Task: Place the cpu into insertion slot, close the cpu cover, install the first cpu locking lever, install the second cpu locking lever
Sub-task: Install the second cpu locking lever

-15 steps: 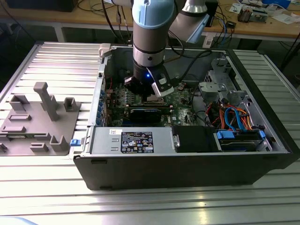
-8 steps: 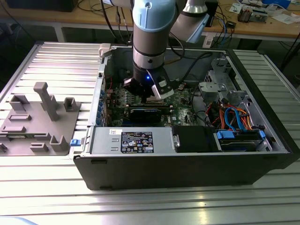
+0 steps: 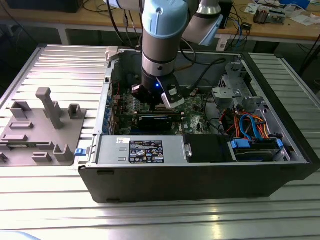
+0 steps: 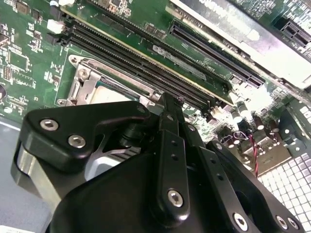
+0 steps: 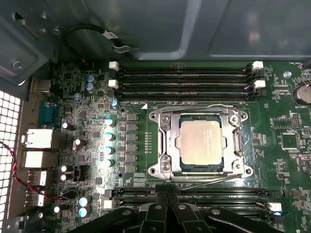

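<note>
Hovering inside the open computer case, the pincer (image 5: 167,213) has fingers pressed together, holding nothing. The cpu (image 5: 201,141) sits in the insertion slot (image 5: 171,167) with the cpu cover (image 5: 167,141) closed; the locking lever on the gripper's side is not yet latched, but the task looks nearly complete.

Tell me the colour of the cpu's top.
Silver-grey metal; the cpu shows best in the first wrist view.

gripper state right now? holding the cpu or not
Gripper: fingers together with nothing between them, so shut and empty, hovering beside the socket. The cpu sits in the insertion slot with the cpu cover down.
</note>
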`<state>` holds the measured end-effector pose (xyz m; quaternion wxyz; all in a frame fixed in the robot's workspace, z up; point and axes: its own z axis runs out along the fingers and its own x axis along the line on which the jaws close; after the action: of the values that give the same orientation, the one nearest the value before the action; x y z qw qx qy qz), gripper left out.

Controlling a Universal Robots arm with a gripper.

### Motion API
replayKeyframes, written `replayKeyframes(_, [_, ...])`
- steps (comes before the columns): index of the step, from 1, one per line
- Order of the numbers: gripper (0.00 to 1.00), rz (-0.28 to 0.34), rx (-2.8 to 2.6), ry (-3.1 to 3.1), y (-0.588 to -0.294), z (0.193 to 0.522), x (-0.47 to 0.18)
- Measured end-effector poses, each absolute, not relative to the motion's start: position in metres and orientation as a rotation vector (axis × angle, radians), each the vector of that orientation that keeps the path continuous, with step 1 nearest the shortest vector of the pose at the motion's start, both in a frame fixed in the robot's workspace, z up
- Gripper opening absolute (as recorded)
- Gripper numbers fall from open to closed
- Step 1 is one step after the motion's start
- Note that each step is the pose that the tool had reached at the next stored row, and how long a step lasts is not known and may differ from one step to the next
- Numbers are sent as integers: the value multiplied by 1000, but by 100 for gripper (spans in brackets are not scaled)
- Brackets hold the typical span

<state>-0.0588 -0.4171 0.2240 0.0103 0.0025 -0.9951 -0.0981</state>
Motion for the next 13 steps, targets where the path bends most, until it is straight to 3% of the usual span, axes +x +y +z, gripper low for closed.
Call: replayKeyframes(13, [11, -346, 7, -3095, -418, 222, -59])
